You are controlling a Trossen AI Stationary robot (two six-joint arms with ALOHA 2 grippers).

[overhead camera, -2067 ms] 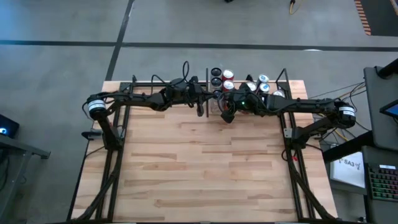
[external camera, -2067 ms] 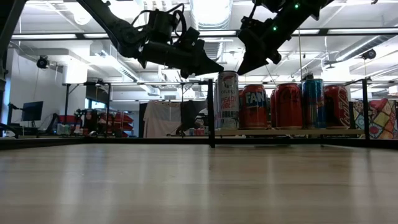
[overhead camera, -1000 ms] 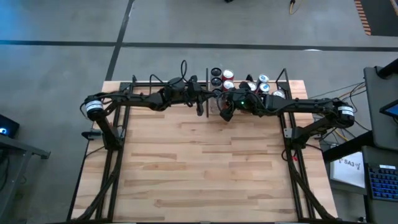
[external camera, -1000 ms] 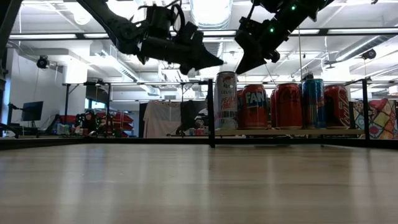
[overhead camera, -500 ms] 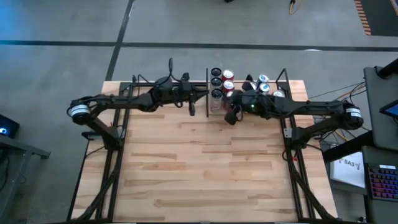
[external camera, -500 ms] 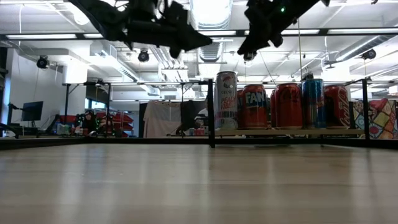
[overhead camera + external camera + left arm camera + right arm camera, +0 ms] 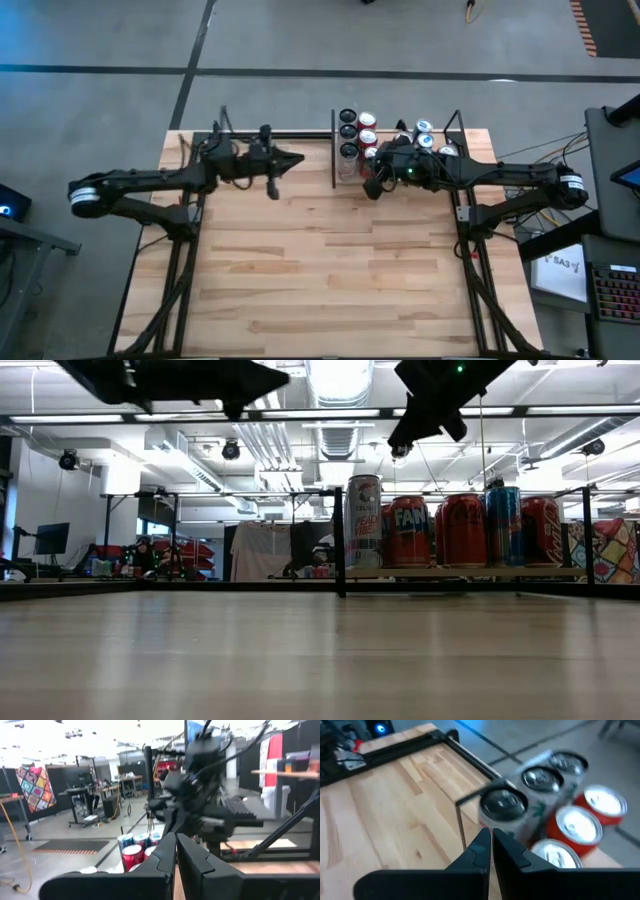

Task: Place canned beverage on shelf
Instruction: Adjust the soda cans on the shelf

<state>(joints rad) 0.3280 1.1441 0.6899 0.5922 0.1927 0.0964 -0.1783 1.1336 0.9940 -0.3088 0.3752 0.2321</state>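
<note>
Both grippers are clenched and empty: the right gripper [image 7: 368,187] hangs just beside the shelf [image 7: 458,128], the left gripper [image 7: 296,158] well apart over the table [image 7: 320,280]. On the shelf's near corner stands the tall silver can [image 7: 363,520], upright beside other cans [image 7: 463,528]. A careless right-arm swing could topple it.

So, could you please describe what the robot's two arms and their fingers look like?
Both arms are dark, slender and jointed, with black cables looping along them. The left arm and right arm each have at the elbow a pale ringed cylinder. A small green light glows near the right gripper. The fingers are flat, black and tapered. No markings are readable.
</note>
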